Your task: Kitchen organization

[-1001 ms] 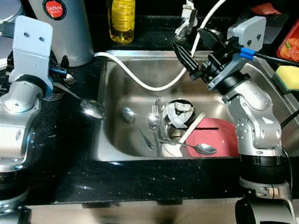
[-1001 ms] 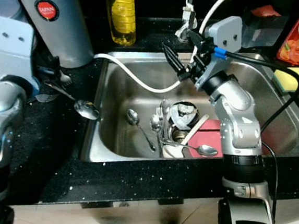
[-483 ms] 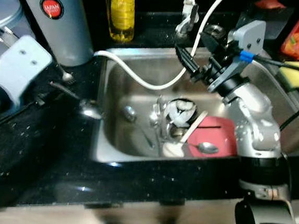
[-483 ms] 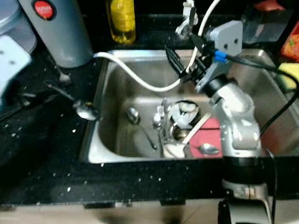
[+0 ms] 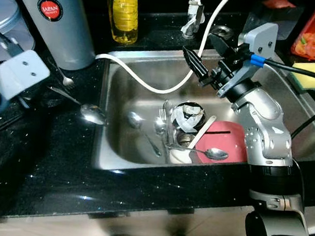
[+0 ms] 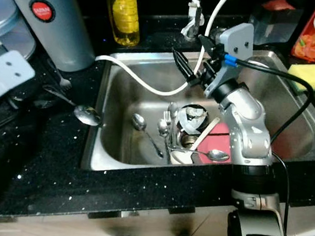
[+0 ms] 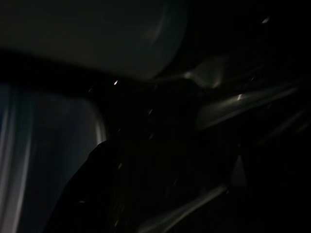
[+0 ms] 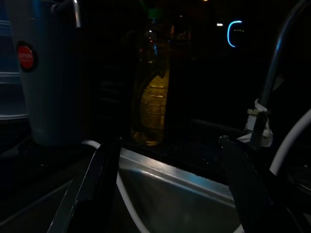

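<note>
— Where's the cutlery?
— Shiny steel spoons (image 5: pixel 212 154) lie in the stainless sink (image 5: pixel 122 82); right gripper (image 5: pixel 202 60) hovers above, fingers spread, empty.
— Tricky?
— Probably slippery, stiff; pinch mid-handle. Left gripper's hidden, can't tell.

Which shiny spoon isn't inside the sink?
The silver metal spoon lying on the black speckled countertop, just left of the steel sink. The other spoons lie down inside the basin, one on the bare steel and one across the pink plate.
</note>
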`<state>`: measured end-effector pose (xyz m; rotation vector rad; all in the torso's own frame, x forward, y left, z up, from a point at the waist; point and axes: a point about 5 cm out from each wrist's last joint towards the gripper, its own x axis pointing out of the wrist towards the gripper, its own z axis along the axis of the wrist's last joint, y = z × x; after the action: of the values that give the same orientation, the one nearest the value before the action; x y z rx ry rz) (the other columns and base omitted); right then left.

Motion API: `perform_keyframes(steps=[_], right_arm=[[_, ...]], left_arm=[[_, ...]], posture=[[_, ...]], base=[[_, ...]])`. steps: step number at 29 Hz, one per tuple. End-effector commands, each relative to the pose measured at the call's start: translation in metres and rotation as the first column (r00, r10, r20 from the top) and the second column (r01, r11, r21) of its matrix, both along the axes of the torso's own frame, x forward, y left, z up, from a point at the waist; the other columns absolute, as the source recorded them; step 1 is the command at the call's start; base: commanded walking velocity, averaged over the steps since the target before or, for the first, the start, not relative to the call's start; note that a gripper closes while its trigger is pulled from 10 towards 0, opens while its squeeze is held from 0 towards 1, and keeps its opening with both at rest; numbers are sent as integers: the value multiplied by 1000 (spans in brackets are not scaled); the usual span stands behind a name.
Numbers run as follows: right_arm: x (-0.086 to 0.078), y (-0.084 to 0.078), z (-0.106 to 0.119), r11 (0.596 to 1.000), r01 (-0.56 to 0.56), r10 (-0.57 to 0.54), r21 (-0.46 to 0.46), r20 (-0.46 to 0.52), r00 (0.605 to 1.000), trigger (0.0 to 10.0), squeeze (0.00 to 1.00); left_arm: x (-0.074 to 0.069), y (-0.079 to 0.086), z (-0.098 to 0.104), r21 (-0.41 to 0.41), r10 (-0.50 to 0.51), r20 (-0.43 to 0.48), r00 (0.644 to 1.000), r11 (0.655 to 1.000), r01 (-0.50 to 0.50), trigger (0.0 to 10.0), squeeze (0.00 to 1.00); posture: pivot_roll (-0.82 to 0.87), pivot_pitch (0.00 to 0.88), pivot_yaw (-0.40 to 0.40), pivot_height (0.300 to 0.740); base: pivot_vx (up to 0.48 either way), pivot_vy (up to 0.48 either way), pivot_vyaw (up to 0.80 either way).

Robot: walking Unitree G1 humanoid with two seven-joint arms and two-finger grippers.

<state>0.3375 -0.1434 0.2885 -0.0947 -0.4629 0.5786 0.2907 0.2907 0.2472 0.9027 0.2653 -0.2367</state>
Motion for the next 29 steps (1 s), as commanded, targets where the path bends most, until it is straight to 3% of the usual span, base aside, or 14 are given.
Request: perform_keyframes(steps=[1,5,13,16,20,22,26,27,28,29], right_arm=[[-1,3,1,1000,-14,14,-3,4,1000,10000,0],[-1,7,1,1000,-20,20,-1,5,1000,10000,0],[-1,2,3,1000,-9,9,-4,7,1000,10000,0],[-1,3,2,1000,-9,9,-1,4,1000,10000,0],[-1,5,0,1000,-15,15,0,0,1000,10000,0],[-1,5,0,1000,-17,17,3,0,1000,10000,0],[-1,6,1,1000,-17,17,3,-1,1000,10000,0],[-1,6,1,1000,-17,17,3,0,1000,10000,0],[-1,6,1,1000,-17,17,3,0,1000,10000,0],[-1,5,1,1000,-17,17,4,0,1000,10000,0]], left_arm=[[5,-6,-5,-36,-46,10,999,998,46,10000,0],[12,-9,-7,-99,-92,14,996,991,93,10000,0],[5,-19,21,-52,-113,113,987,991,120,10000,0],[0,-34,28,-92,-172,137,975,978,185,10000,0],[-4,-48,22,-118,-220,129,967,965,236,10000,0],[-3,-46,10,-130,-192,100,976,970,204,8863,0],[-5,-45,0,-156,-159,64,985,974,167,8275,0],[-8,-44,-7,-154,-138,36,990,978,142,5922,0],[-8,-44,-7,-154,-138,36,990,978,142,5922,0],[-9,-43,-9,-142,-121,24,992,982,123,5020,0]], posture=[[-36,87,71,740],[-42,89,72,740],[-47,97,70,740],[-44,97,66,740],[-46,96,66,740],[-46,97,65,740],[-47,97,65,740],[-49,98,65,740],[-49,98,65,740],[-49,98,65,740]], base=[[0,0,0],[0,0,0],[0,0,0],[0,0,0],[0,0,0],[0,0,0],[0,0,0],[0,0,0],[0,0,0],[0,0,0]])
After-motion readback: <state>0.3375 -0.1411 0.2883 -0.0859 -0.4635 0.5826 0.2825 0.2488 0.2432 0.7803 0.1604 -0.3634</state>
